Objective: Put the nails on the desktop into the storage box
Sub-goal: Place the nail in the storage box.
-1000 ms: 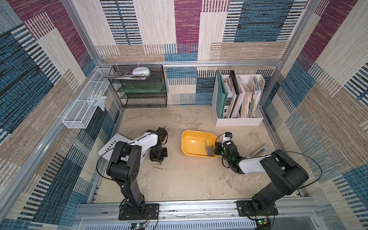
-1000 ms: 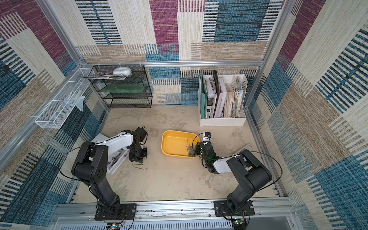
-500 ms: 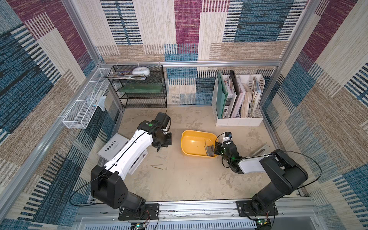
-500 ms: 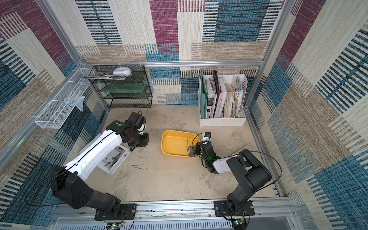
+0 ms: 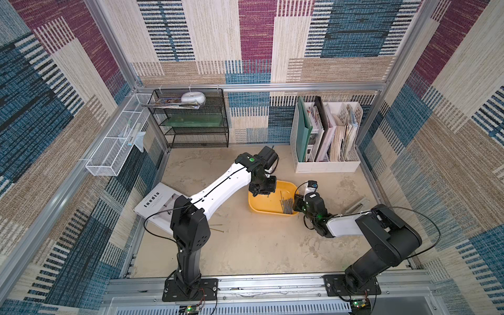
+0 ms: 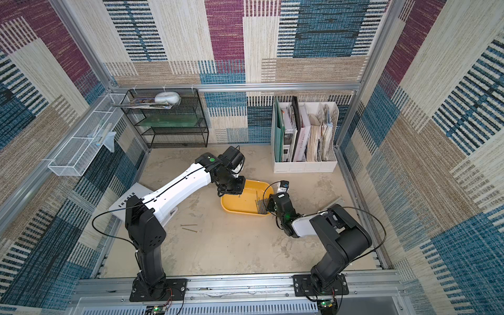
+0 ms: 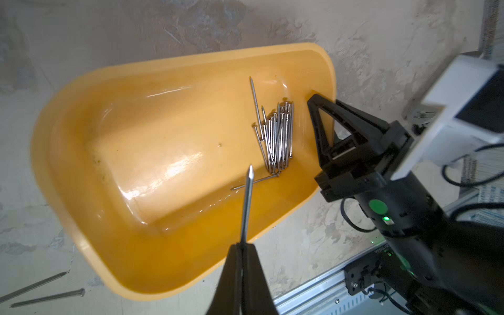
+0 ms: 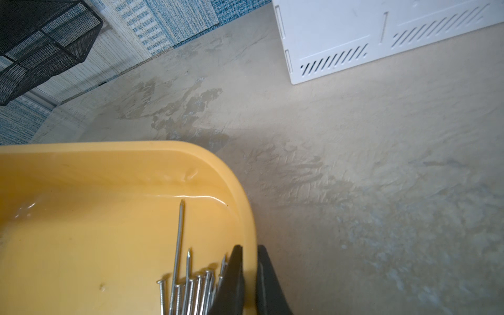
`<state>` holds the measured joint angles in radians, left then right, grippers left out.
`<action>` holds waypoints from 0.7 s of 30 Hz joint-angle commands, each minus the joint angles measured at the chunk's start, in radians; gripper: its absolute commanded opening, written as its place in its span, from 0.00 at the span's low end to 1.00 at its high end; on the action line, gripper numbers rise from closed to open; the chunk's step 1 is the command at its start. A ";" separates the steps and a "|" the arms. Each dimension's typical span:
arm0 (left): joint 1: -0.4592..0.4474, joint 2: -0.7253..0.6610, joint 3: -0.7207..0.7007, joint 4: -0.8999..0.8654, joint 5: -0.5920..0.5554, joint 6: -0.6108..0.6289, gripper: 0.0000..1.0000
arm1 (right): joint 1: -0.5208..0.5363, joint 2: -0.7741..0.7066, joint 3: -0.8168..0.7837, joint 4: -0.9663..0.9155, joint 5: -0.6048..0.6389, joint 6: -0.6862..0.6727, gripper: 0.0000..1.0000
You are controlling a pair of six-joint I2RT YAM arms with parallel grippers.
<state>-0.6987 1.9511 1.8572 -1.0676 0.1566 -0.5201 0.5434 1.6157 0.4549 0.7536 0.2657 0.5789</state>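
Nails (image 7: 278, 136) are your cargo, and most already lie heaped inside. Start wide: the desktop (image 5: 259, 245) carries the storage box (image 5: 263, 206) near its middle. The right gripper (image 8: 249, 253) is clamped on the box's rim at the heap end, one finger inside the wall and one outside. I take that to be steadying it, so leave that grip alone. The left gripper (image 7: 241, 249) hangs over the box, jaws pressed together on a single nail (image 7: 247, 201). Its point juts out above the bare yellow floor, and its head is hidden between the fingers. You're at the drop, I'd say. Come lower before letting go, so the nail lands flat instead of bouncing over the shallow wall, and part the jaws only slightly. Keep clear of the other arm's grip. Two stray nails (image 6: 189, 225) lie on the desktop, well apart from the box; those look like your last pickups.
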 commanded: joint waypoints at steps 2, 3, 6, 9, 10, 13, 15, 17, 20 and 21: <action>-0.002 0.023 -0.083 0.058 0.024 -0.038 0.00 | 0.001 0.003 0.001 -0.046 0.009 -0.015 0.00; -0.002 0.024 -0.109 0.075 0.028 -0.046 0.00 | 0.001 0.004 0.001 -0.046 0.009 -0.015 0.00; -0.001 0.024 -0.185 0.125 0.012 -0.062 0.00 | 0.000 0.010 0.004 -0.046 0.005 -0.017 0.00; -0.002 0.042 -0.212 0.143 0.019 -0.071 0.00 | 0.001 0.012 0.007 -0.048 0.004 -0.017 0.00; -0.002 0.044 -0.219 0.147 0.024 -0.076 0.00 | 0.001 0.012 0.008 -0.051 0.004 -0.017 0.00; -0.004 0.035 -0.239 0.159 0.029 -0.090 0.07 | 0.000 0.009 0.005 -0.051 0.006 -0.017 0.00; -0.004 0.016 -0.242 0.159 0.017 -0.094 0.27 | 0.000 0.009 0.005 -0.051 0.007 -0.014 0.00; -0.002 -0.018 -0.239 0.154 -0.001 -0.098 0.36 | 0.000 0.011 0.006 -0.054 0.007 -0.014 0.00; -0.001 -0.080 -0.215 0.124 -0.022 -0.094 0.40 | 0.000 0.009 0.007 -0.056 0.009 -0.014 0.00; 0.001 -0.104 -0.211 0.114 -0.030 -0.090 0.41 | 0.000 0.009 0.008 -0.058 0.009 -0.014 0.00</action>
<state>-0.7013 1.8915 1.6314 -0.9268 0.1642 -0.6098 0.5430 1.6211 0.4599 0.7528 0.2653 0.5785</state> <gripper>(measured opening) 0.404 0.105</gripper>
